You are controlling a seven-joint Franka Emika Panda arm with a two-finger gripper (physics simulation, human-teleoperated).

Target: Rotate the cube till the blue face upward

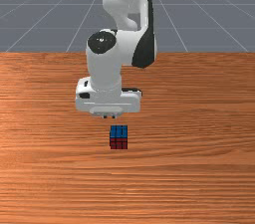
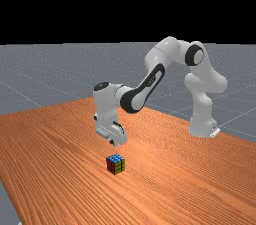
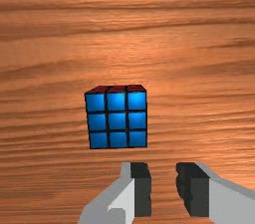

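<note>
Cube [image 1: 119, 137] flat on the table [image 1: 199, 178], blue face [image 3: 117, 121] upward; its red face [image 1: 119, 144] is toward the front view's camera, its yellow face [image 2: 119, 167] on the far view's right; the gripper [image 1: 109, 117] hangs above the wood, near the cube but apart from it; its two fingers stand spread, nothing between them; the arm [image 2: 106, 105] reaches in from the far view's right.

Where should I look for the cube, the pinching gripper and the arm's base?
Cube [image 1: 119, 132]: front view, on its blue top face.
Gripper [image 3: 164, 188]: wrist view, midway between its open fingertips.
Arm's base [image 2: 201, 125]: far view, on its white side.
</note>
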